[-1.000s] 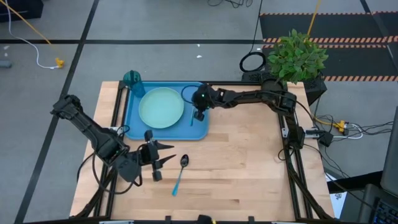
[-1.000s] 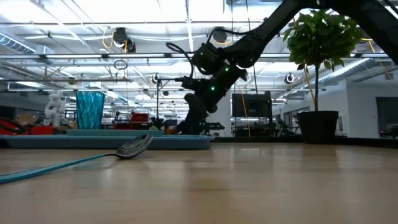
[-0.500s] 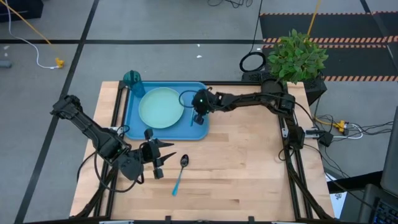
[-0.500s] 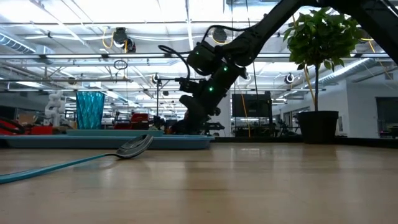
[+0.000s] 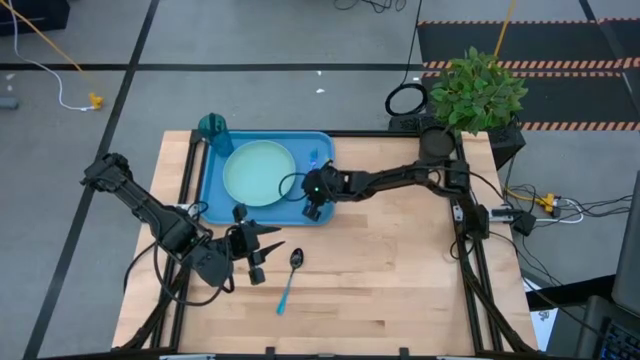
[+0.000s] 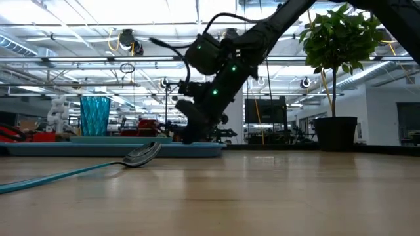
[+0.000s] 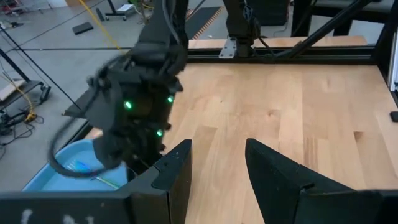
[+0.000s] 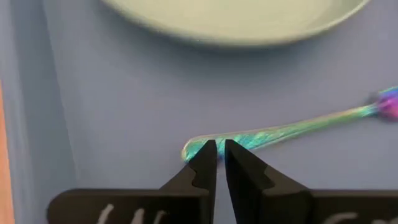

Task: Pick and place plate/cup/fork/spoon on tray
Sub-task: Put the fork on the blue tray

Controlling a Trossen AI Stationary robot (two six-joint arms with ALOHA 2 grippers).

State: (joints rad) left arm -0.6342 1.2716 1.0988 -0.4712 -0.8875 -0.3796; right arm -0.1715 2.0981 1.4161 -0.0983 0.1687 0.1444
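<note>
The blue tray (image 5: 320, 215) lies at the table's far left. The mint-green plate (image 5: 259, 172) lies flat in it, and the teal cup (image 5: 212, 126) stands at its far left corner. The fork (image 8: 280, 130) lies flat on the tray floor to the right of the plate (image 8: 236, 18). My right gripper (image 8: 220, 152) is shut, pointing down, with its tips at the fork's handle end. The spoon (image 5: 290, 275) lies on the bare wood near the tray. My left gripper (image 5: 266, 252) is open beside the spoon's bowl (image 6: 144, 154). My right gripper's shut fingertips (image 8: 208, 149) stand from above at the free end of the fork's handle (image 8: 194, 149), which lies flat on the tray. Whether they touch it, I cannot tell.
A potted plant (image 5: 478, 90) stands at the table's far right corner. Bare wood (image 5: 400, 280) fills the right and near parts of the table. The tray's raised rim (image 6: 197, 149) lies between the spoon and the plate.
My right gripper has gone toward the table's near edge and a little left along the tray's right side, and its arm has swung lower over the table. The fork, the plate, the cup and the spoon have stayed where they were.
</note>
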